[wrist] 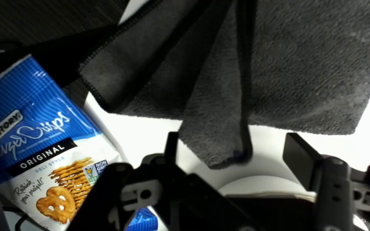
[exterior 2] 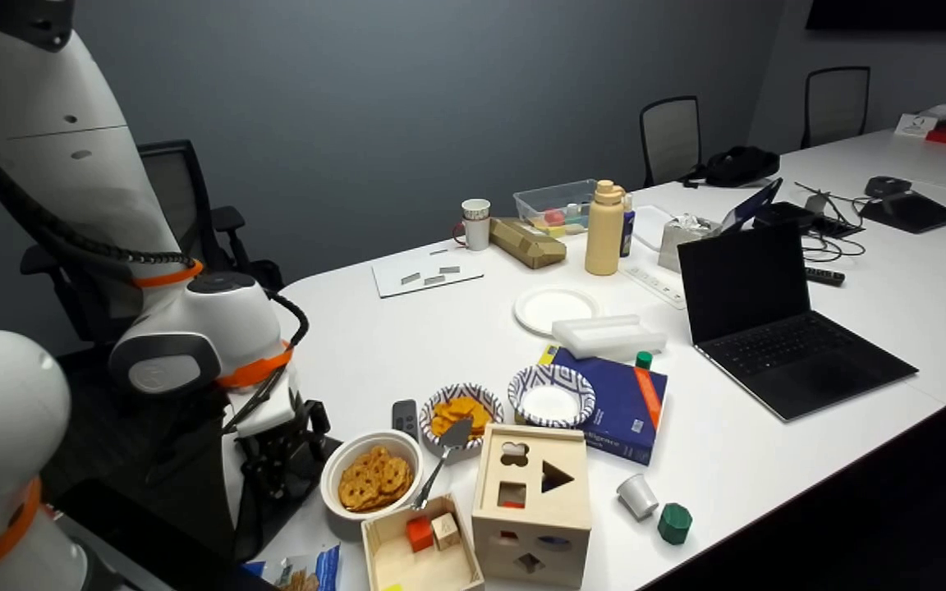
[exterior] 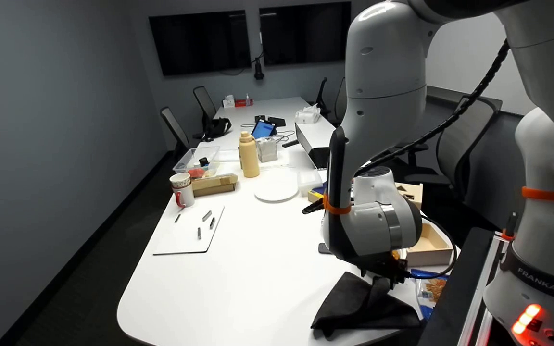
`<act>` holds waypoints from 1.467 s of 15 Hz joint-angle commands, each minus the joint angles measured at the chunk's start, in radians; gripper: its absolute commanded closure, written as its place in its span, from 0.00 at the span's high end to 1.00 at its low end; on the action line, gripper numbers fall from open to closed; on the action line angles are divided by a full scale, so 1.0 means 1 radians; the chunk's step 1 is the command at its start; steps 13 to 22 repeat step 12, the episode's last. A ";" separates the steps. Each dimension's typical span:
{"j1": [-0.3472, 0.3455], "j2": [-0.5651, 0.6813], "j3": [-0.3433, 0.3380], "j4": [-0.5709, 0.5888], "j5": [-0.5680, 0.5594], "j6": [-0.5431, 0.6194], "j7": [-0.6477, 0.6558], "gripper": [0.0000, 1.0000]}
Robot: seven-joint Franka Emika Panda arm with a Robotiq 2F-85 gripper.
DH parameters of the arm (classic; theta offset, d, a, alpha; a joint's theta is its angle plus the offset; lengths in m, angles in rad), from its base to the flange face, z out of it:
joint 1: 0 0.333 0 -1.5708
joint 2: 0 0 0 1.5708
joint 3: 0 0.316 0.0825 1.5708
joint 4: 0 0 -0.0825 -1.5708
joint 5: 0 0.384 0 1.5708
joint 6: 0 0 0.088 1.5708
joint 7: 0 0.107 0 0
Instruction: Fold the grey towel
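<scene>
The grey towel (exterior: 349,305) lies rumpled on the white table near its edge, partly folded over itself. In the wrist view one narrow corner of the towel (wrist: 215,138) sticks out between the fingers, with a fold running up from it. My gripper (wrist: 231,144) is open around that corner. The right finger (wrist: 302,160) stands well apart from the cloth, while the left fingertip is close beside it; whether they touch I cannot tell. In an exterior view the gripper (exterior: 378,279) points down just above the towel. Elsewhere, the arm and gripper hide most of the cloth.
A blue and white pretzel bag (wrist: 40,141) lies beside the towel. The white bowl (wrist: 262,186) of pretzels stands close by the gripper. A wooden tray (exterior 2: 378,546), a shape-sorter box (exterior 2: 559,484) and a remote (exterior 2: 404,419) are also near.
</scene>
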 commanded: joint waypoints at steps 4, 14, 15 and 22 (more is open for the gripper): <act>0.044 -0.069 -0.042 0.000 -0.005 -0.124 -0.095 1.00; 0.082 -0.072 -0.036 0.000 0.023 -0.077 -0.109 1.00; 0.082 -0.072 -0.036 0.000 0.023 -0.077 -0.109 1.00; 0.082 -0.072 -0.036 0.000 0.023 -0.077 -0.109 1.00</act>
